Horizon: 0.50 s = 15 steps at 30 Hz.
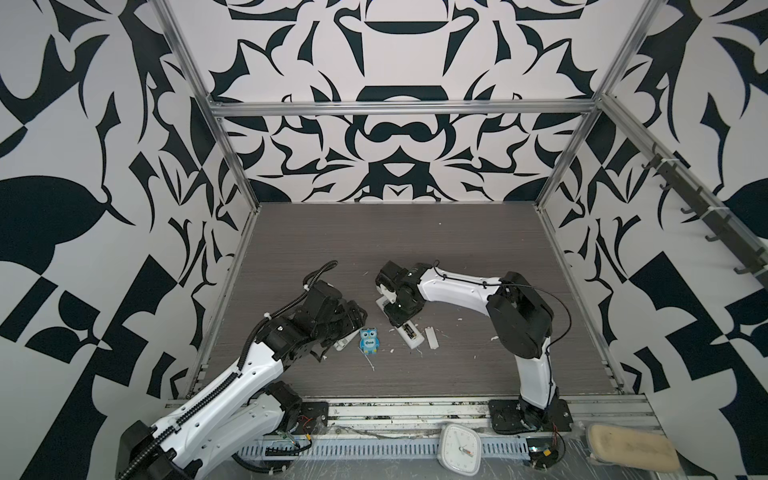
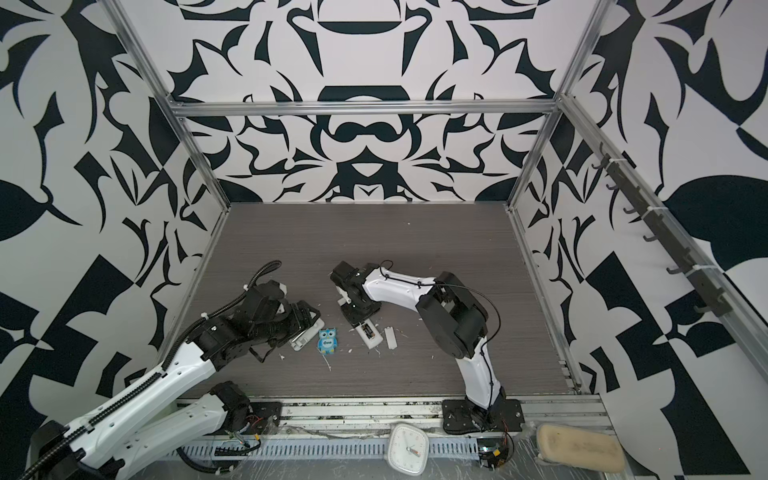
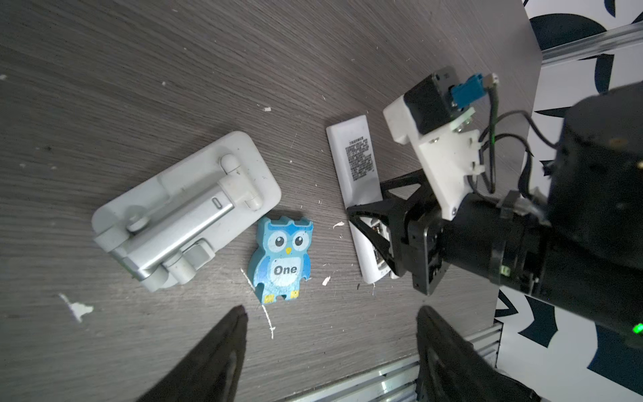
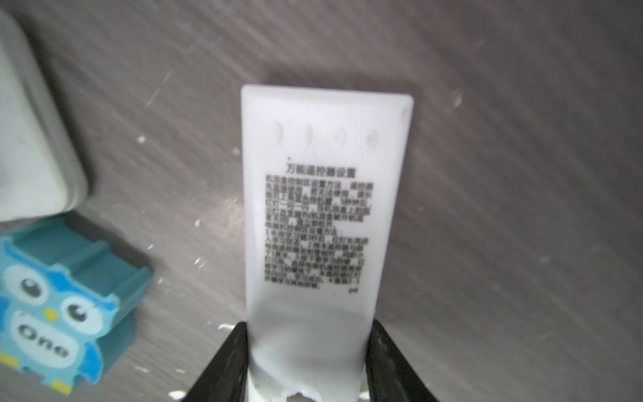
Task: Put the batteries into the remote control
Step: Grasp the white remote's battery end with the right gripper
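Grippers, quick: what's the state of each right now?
Left gripper: open, holding nothing.
Right gripper: closed on the remote control, gripping its two long sides.

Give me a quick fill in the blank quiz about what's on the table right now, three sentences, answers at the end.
1. The blue owl has the word ___ printed on its belly.
2. The right gripper grips the sides of the white ___.
3. The left gripper hovers over the table with its jaws ___, holding nothing.
Missing words: One; remote control; open.
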Motion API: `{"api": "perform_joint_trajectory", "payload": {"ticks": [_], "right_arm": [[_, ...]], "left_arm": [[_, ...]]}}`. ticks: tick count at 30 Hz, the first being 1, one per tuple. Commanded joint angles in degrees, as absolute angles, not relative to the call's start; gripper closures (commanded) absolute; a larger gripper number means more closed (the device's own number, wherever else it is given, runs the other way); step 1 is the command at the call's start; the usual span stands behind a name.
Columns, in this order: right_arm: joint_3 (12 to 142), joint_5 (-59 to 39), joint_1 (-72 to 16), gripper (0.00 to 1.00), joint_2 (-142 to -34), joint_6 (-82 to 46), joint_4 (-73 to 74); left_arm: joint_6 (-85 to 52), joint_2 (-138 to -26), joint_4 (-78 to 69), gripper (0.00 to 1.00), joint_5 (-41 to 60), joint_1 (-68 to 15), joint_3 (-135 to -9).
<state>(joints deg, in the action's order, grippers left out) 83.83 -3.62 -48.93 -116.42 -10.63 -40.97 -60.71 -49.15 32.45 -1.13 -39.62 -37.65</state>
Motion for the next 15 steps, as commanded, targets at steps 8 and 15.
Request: {"api": "perform_joint_trajectory", "payload": {"ticks": [8,15], "right_arm": [[86.48,-0.97,-46.96,0.26,-115.21,-2.06,-39.40],[83.56,-3.85,-46.83,0.19,-113.16,-0.43,-41.05]], "left_arm": [[-65.37,-54.35,27.14,0.21,-5.20,-43.68,-38.63],[-65.32,-53.20,26.34,0.21,-5.73,-43.09,-39.11]]}}
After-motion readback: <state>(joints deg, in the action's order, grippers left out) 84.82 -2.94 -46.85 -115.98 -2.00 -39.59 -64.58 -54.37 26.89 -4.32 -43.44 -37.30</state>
